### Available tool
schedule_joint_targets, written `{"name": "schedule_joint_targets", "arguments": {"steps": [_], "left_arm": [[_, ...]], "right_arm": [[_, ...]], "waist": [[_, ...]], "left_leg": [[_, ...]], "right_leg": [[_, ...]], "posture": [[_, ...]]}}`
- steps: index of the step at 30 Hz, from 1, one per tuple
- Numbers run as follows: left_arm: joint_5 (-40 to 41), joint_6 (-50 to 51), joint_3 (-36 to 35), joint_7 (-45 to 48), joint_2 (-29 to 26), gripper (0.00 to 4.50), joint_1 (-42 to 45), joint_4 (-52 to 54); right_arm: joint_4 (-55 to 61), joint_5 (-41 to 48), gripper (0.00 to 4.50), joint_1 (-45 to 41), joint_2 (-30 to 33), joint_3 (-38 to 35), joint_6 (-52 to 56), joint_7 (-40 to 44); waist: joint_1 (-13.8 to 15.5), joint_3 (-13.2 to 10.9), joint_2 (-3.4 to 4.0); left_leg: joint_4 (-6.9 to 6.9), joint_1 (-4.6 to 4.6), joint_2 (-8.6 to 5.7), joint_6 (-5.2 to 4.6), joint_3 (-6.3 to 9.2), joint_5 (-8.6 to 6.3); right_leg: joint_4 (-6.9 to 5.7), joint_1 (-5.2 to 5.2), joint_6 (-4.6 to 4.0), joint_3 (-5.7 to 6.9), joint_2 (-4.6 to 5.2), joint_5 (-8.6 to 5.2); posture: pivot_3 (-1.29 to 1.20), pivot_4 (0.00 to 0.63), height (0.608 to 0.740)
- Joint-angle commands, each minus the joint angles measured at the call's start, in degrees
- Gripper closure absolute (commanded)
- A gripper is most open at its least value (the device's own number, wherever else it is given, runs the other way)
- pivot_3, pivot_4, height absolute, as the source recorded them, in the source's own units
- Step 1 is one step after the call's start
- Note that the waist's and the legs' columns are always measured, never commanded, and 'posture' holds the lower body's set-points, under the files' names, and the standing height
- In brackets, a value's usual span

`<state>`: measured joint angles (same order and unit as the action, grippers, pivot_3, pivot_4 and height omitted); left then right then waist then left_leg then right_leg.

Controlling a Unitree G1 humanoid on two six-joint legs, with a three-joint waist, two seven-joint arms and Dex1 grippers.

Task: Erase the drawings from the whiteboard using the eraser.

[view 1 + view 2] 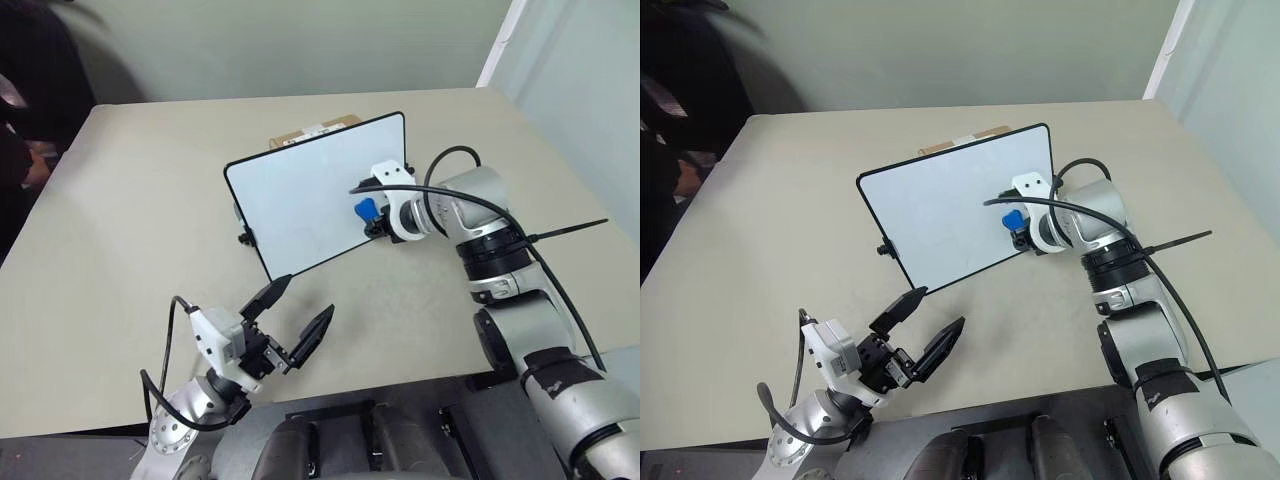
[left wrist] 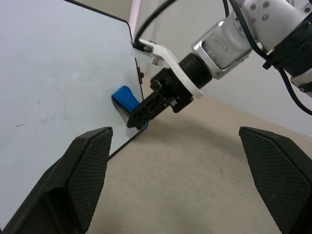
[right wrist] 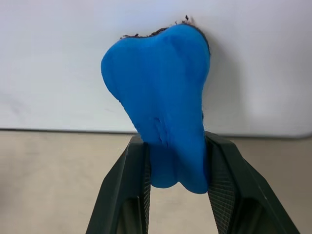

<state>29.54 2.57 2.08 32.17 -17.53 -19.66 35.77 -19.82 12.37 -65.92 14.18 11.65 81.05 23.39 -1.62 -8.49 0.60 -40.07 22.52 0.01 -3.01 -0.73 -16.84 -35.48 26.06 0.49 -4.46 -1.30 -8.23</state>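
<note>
The whiteboard (image 1: 300,200) stands tilted on the beige table, its white face toward me. My right gripper (image 3: 175,146) is shut on the blue eraser (image 3: 161,97), and the eraser's dark far end presses against the board close to its lower right edge (image 2: 125,99). The drawings are hidden: no red lines show, and the board's face bears just a few faint grey traces (image 2: 44,117). My left gripper (image 1: 305,298) hangs open near the table's front edge, in front of the board's lower corner and apart from it, with nothing between its fingers.
A brown cardboard box (image 1: 315,130) sits behind the board's top edge. A person in dark clothing (image 1: 30,90) is at the table's far left corner. Bare tabletop (image 1: 140,220) spreads to the left of the board and in front of it.
</note>
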Motion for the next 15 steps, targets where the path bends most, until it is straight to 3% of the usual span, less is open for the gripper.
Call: {"name": "schedule_joint_targets", "arguments": {"steps": [1, 7, 15], "left_arm": [[0.0, -1.3, -0.5, 0.2, 0.1, 0.0, 0.3, 0.6], [-0.2, -1.6, -0.2, 0.1, 0.5, 0.0, 0.3, 0.4], [0.0, -1.4, -0.4, 0.5, 0.4, 0.0, 0.7, 0.0]], "right_arm": [[2.4, 0.9, 2.93, -2.1, -1.3, 0.5, -0.5, 1.0], [1.8, 0.8, 2.93, -2.7, -2.3, 1.6, -1.4, 1.8], [3.9, 0.6, 2.93, 1.1, 3.9, -1.3, 0.1, 1.7]], "waist": [[0.0, 0.0, 0.0], [0.0, 0.0, 0.0], [0.4, 0.0, 0.0]], "left_leg": [[0.0, -0.02, 0.01, 0.0, 0.0, 0.0], [-0.01, -0.02, 0.0, 0.0, 0.0, 0.01], [-0.03, -0.02, 0.0, 0.03, 0.0, 0.03]], "right_leg": [[0.0, 0.01, -0.01, 0.01, 0.0, -0.01], [0.0, 0.07, -0.02, 0.02, 0.0, 0.0], [0.02, 0.03, -0.02, 0.02, 0.0, -0.01]], "posture": [[0.0, 0.15, 0.74], [0.0, 0.15, 0.74], [0.0, 0.15, 0.74]]}}
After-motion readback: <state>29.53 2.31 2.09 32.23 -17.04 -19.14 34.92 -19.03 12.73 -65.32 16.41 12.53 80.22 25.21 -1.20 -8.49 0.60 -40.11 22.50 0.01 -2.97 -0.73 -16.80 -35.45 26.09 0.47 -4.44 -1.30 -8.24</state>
